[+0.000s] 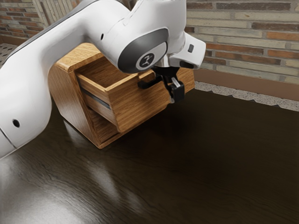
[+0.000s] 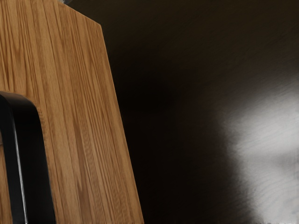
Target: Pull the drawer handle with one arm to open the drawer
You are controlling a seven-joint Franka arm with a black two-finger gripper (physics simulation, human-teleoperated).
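So the wooden drawer (image 1: 140,105) sits left of centre in the upper half of the exterior view, sticking partway out of its little cabinet (image 1: 70,88) on the dark glossy worktop (image 1: 210,163). The pincer (image 1: 174,93) hangs right at the drawer's front, up near its top edge, but honestly I can't tell whether it's clamped on anything or just parked there. In the wrist view the black handle (image 2: 32,163) curves off the drawer front at the lower left of the frame. My guess on handling: it's a rigid loop, smooth and probably a bit slippery, so the place to grab is across the straight middle of the bar, not the curved ends. The drawer looks light, but it only slides one way, so pull straight out or it'll likely bind.
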